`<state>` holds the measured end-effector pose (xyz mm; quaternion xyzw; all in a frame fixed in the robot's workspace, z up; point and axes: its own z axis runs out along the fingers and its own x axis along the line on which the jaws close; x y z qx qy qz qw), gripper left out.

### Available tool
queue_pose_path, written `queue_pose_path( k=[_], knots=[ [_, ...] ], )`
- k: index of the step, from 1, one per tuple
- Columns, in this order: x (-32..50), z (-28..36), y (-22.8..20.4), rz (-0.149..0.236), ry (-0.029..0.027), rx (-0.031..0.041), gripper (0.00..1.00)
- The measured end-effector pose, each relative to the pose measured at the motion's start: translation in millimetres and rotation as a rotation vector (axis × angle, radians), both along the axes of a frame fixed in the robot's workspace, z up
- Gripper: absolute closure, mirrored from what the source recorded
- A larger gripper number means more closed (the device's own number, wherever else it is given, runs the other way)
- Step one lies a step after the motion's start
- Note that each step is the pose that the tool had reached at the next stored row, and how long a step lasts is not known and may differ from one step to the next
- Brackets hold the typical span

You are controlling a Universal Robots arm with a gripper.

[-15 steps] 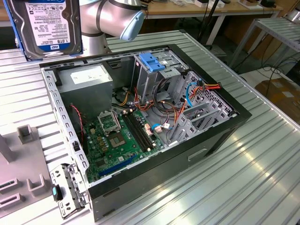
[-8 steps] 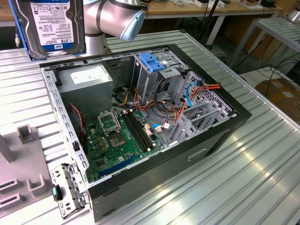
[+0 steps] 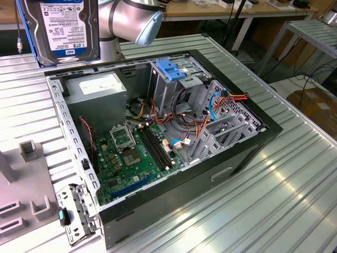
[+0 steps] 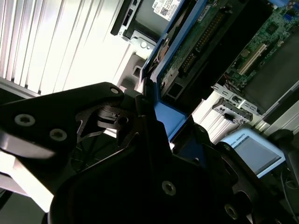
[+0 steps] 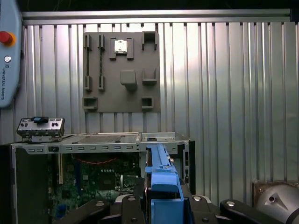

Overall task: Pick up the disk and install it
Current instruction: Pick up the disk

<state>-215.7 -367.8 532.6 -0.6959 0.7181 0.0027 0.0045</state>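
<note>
High at the exterior view's left, the disk (image 3: 66,29) is hanging in the air with its label facing the camera, raised above the open computer case (image 3: 253,137) and well apart from the drive cage (image 3: 176,84) with its blue latch (image 3: 169,69), while the arm (image 3: 131,18) is reaching in behind it. The case is lying on its side on a ribbed metal table (image 3: 295,200), probably so that its inside is lying open from above, and a grey fixture board (image 3: 16,179) is sitting near it, with workbenches and cables crowding the room beyond. In the second wrist view the gripper (image 4: 159,121) is clamping its black fingers (image 4: 107,116) onto the blue rail at one end of the disk (image 4: 201,37), which is showing its circuit-board side; holding it by the end is, I judge, leaving the rest free to enter a bay. In the first wrist view the disk (image 5: 161,182) is standing edge-on between the fingers (image 5: 126,205), seen against the open case (image 5: 93,140), with the ribbed table and the fixture board (image 5: 121,70) spreading beyond
</note>
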Motion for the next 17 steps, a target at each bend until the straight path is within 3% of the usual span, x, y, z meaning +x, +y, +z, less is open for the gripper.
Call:
queue_pose_path(
  k=[17],
  knots=[
    [14.7, 0.0, -1.0, -0.001, 0.0001, 0.0000, 0.63]
  ],
)
